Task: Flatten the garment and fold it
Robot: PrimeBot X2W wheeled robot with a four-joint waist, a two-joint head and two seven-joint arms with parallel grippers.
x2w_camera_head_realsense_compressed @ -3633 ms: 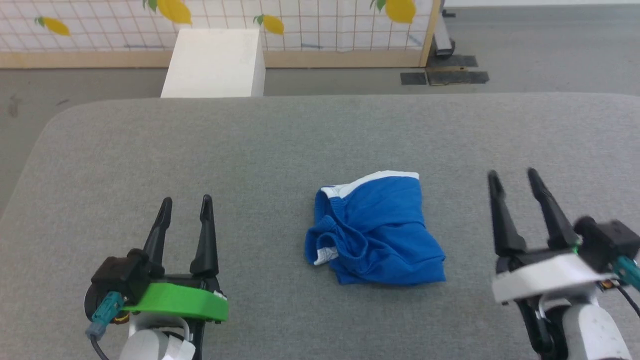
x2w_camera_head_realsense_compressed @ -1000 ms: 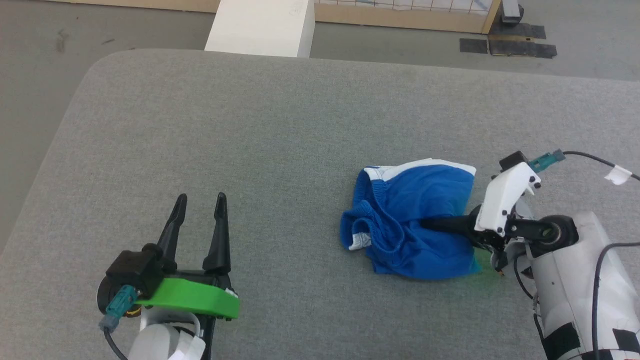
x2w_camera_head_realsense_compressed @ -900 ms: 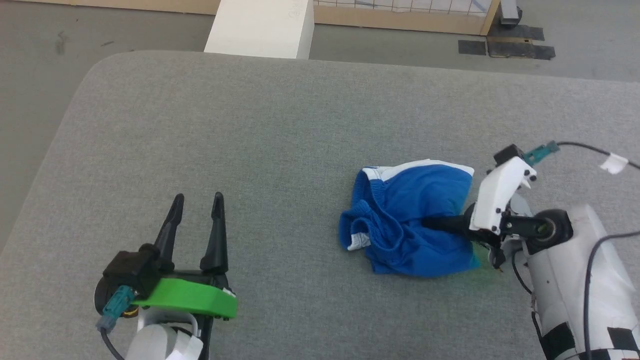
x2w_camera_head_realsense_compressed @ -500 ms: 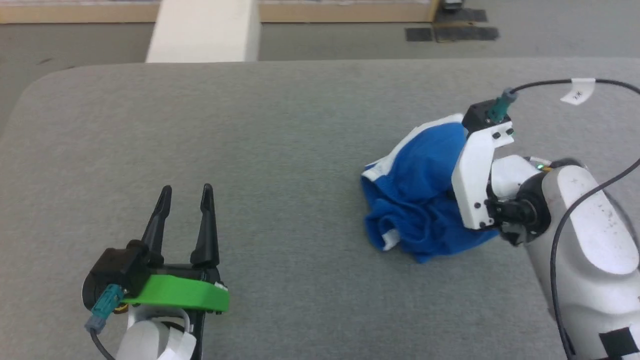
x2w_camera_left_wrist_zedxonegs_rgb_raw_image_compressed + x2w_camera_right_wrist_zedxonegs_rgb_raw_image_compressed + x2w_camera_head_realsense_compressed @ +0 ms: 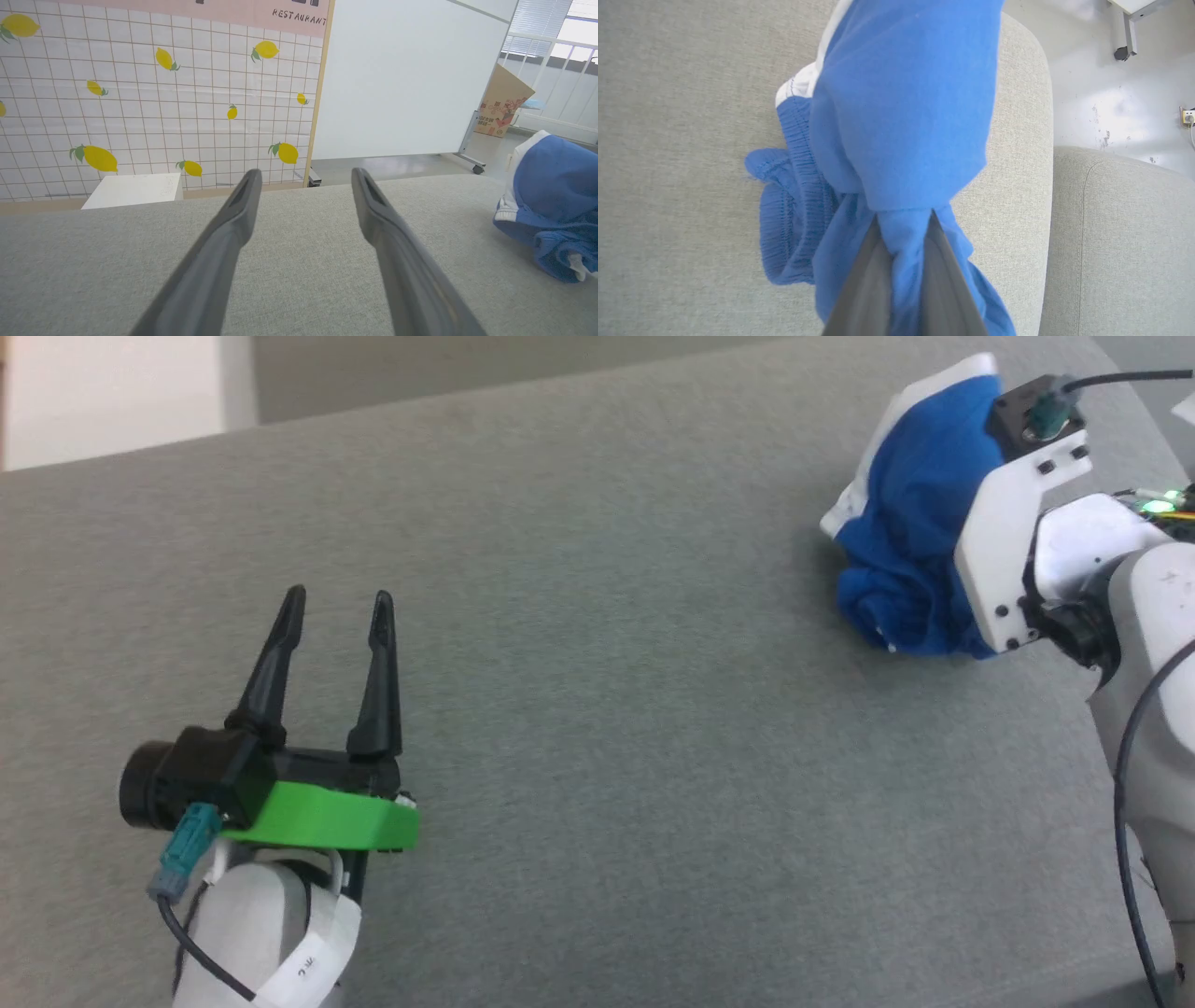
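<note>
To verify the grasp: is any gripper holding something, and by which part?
The right gripper is shut on the blue shorts, pinching a bunched fold of plain blue cloth. The left gripper is open, holding nothing.

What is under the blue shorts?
The grey padded table lies under the shorts, whose bunched lower part hangs above it. The right fingers pinch a fold. The patch directly beneath the cloth is covered.

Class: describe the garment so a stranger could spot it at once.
Start at the grey padded table. Near its far right corner is a crumpled heap, the garment, pinched by the right gripper. It alone is bright blue cloth with white trim.
</note>
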